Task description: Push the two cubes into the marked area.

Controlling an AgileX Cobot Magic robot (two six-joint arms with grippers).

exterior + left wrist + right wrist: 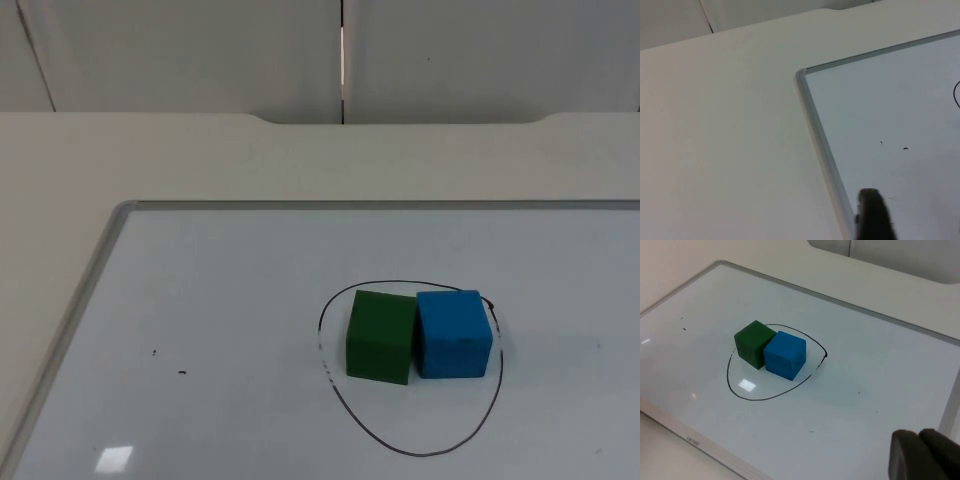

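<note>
A green cube point(381, 336) and a blue cube point(454, 333) stand side by side, touching, on the whiteboard point(220, 300). Both lie inside a hand-drawn black loop point(420, 455), in its far half. The blue cube's far right corner sits close to the line. The right wrist view shows the green cube point(754, 343) and the blue cube point(785, 354) inside that loop point(757, 400), well ahead of my right gripper point(920, 457), which is shut and empty. My left gripper point(872, 217) hangs over the board's left part, beside its metal frame point(820, 140).
The whiteboard's grey frame point(70, 320) runs along the left and far sides, with bare table point(300, 160) beyond it. Two small black specks point(182, 374) mark the board left of the loop. A grey partition wall point(200, 50) closes the back.
</note>
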